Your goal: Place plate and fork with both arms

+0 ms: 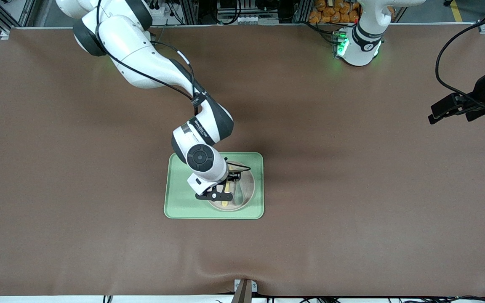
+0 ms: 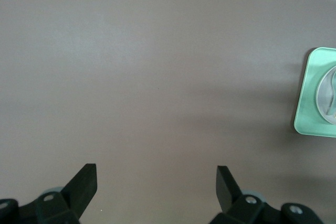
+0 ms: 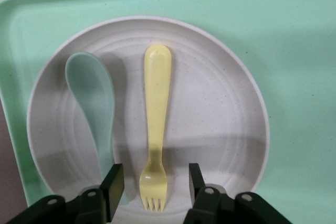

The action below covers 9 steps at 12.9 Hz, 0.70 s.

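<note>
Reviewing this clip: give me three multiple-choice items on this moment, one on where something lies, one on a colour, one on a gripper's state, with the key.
1. Where does the fork lie?
A. on the plate
B. on the bare table
C. on the tray beside the plate

2. What colour is the tray?
A. blue
B. light green
C. red

3. How is the left gripper?
A. shut on the spoon
B. shut on the fork
C. open over bare table

Key: 1 A, the fork rests on the plate beside the spoon, with the right gripper straddling its tine end; 2 B, the tray is pale green around the plate; 3 C, its fingers stand wide apart with nothing between them.
</note>
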Each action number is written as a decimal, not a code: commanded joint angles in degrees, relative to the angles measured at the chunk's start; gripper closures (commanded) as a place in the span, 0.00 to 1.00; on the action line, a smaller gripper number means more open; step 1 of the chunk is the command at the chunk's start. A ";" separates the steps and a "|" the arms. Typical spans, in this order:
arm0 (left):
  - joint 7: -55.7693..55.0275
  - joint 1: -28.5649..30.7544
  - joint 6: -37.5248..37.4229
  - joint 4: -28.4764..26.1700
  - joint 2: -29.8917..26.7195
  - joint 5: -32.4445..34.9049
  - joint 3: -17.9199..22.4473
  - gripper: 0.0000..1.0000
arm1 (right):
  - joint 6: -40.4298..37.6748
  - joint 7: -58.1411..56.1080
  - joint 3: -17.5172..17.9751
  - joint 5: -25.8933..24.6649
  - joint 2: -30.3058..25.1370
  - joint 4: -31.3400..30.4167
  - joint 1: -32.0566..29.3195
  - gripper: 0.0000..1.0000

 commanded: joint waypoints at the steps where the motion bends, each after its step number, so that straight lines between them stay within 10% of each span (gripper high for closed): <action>1: 1.44 0.53 0.12 -1.66 -2.02 1.29 -0.49 0.00 | -1.00 1.39 -0.22 -1.58 1.22 2.13 0.56 0.46; 9: 1.54 5.28 2.77 -7.90 -7.83 1.29 -5.50 0.00 | -0.39 1.65 -0.31 -1.94 2.09 0.90 1.44 0.51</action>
